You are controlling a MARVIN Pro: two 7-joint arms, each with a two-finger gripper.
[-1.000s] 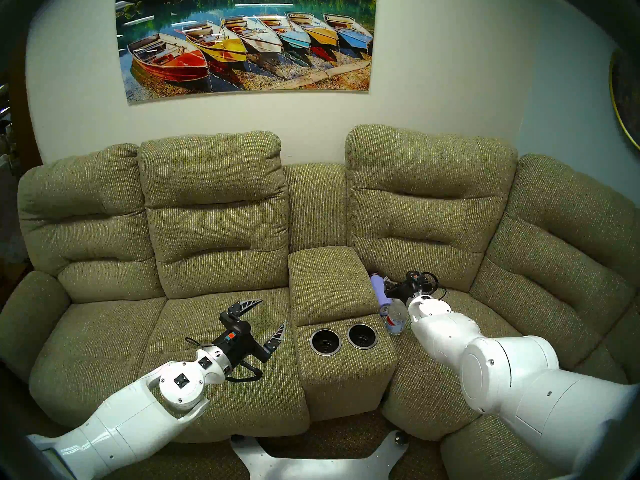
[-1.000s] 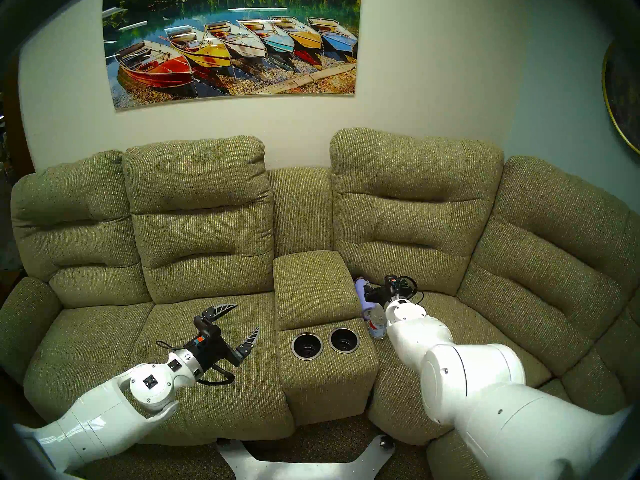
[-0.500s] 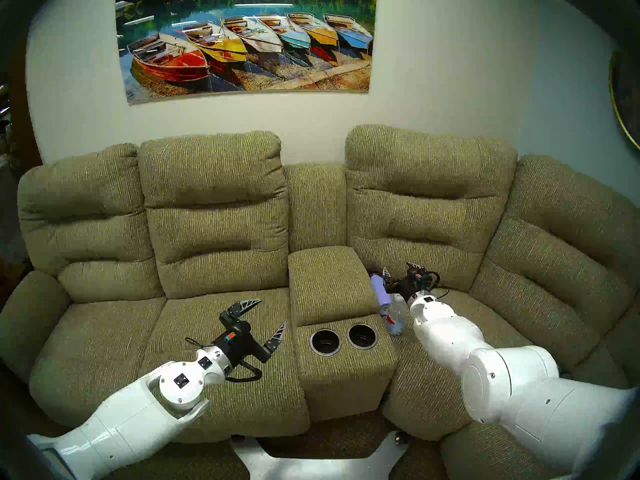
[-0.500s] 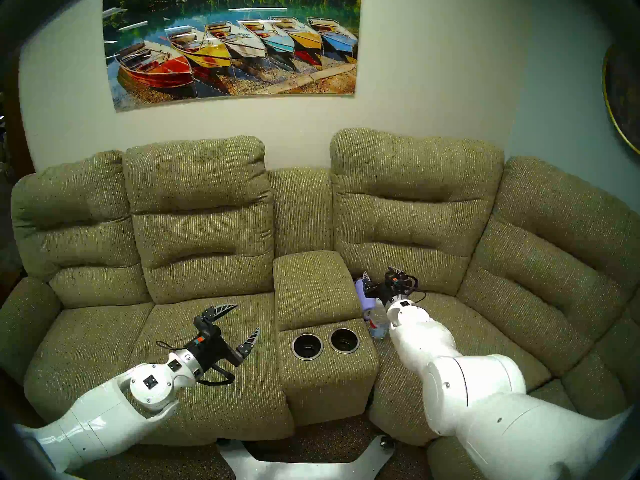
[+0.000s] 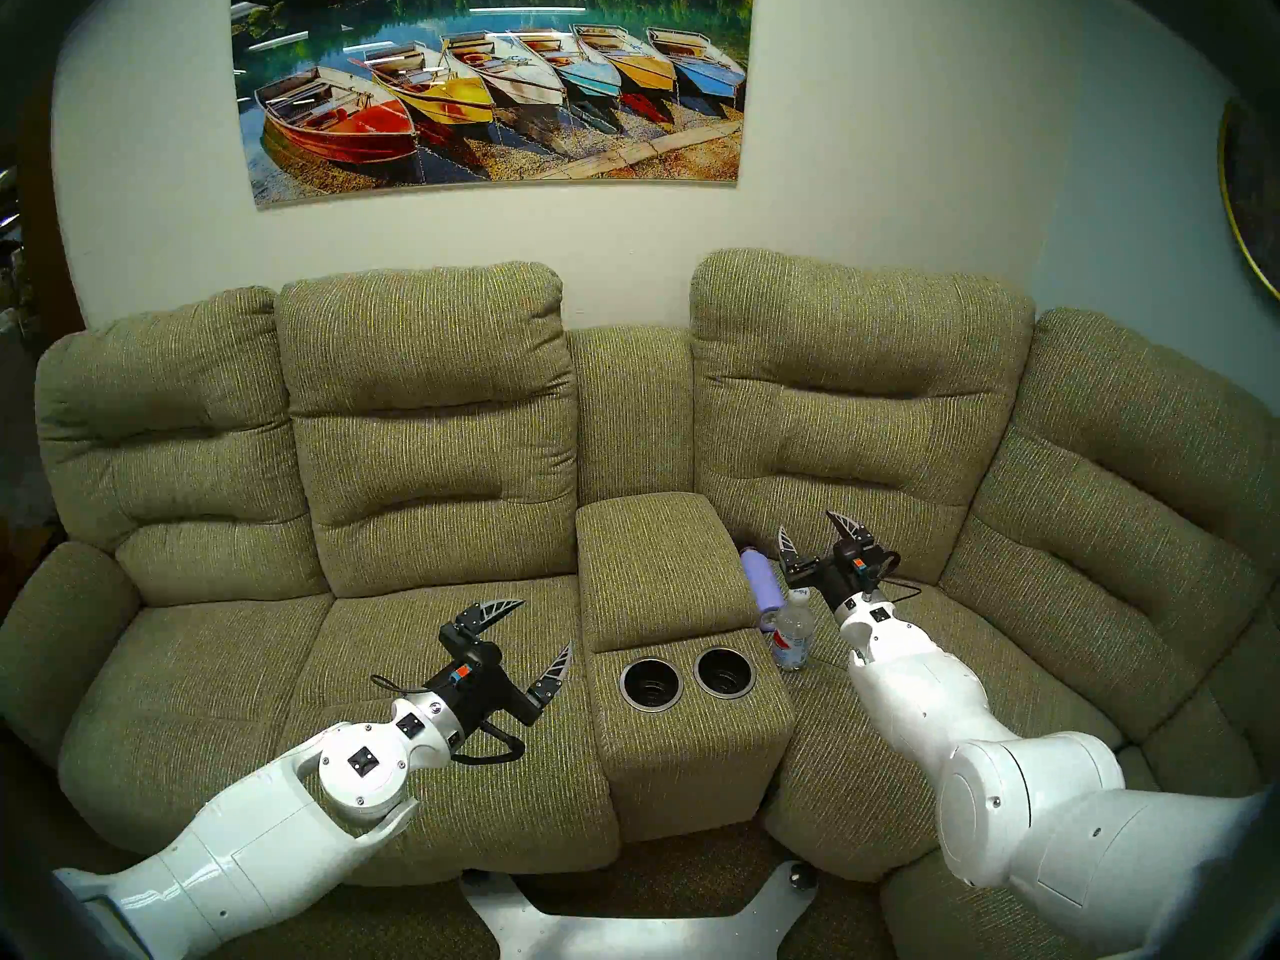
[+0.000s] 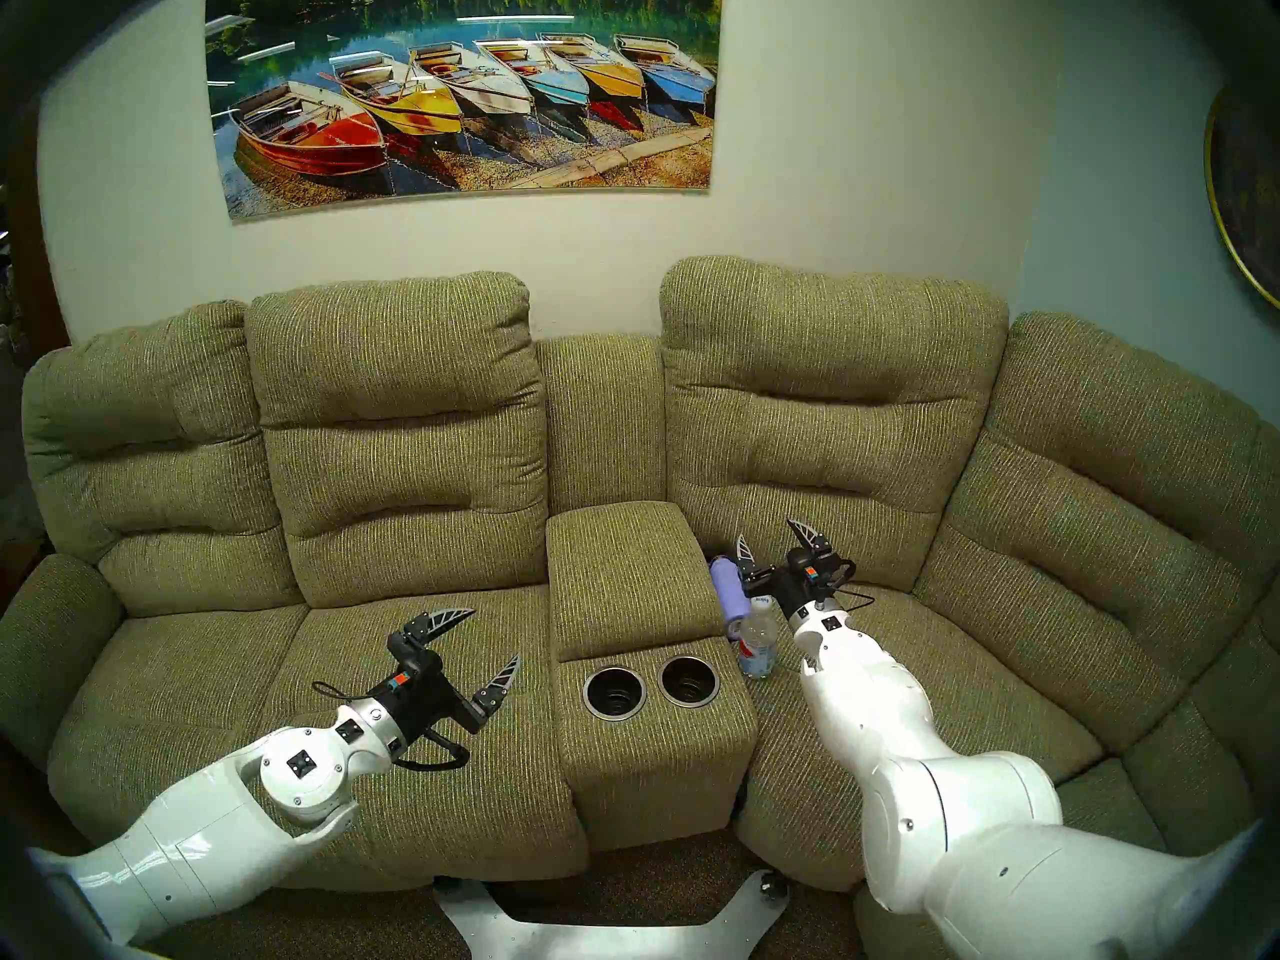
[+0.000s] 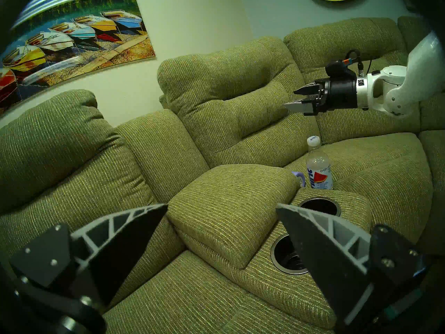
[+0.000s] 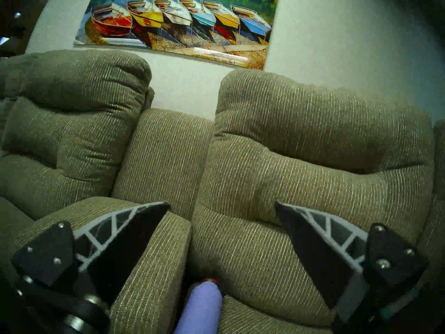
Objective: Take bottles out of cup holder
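Observation:
The cup holder (image 5: 622,686) is a pair of black wells with silver rims in the sofa console, and both wells stand empty. On the seat just right of the console, the clear bottle (image 5: 793,634) stands upright with its white cap showing. The lavender flask (image 5: 760,584) lies on its side behind it, along the console. My right gripper (image 5: 809,526) hangs open and empty above the seat, behind and above both bottles and touching neither. My left gripper (image 5: 545,622) is open and empty over the left seat, just left of the console.
The padded console lid (image 5: 654,564) rises behind the wells. Sofa backrests (image 5: 852,411) close off the rear. A boat picture (image 5: 495,86) hangs on the wall. The robot's base plate (image 5: 644,927) lies on the floor in front of the sofa.
My right gripper has lifted up and away from the bottles, tilting its fingers upward, and the clear bottle's cap has come into view. The left arm has not moved.

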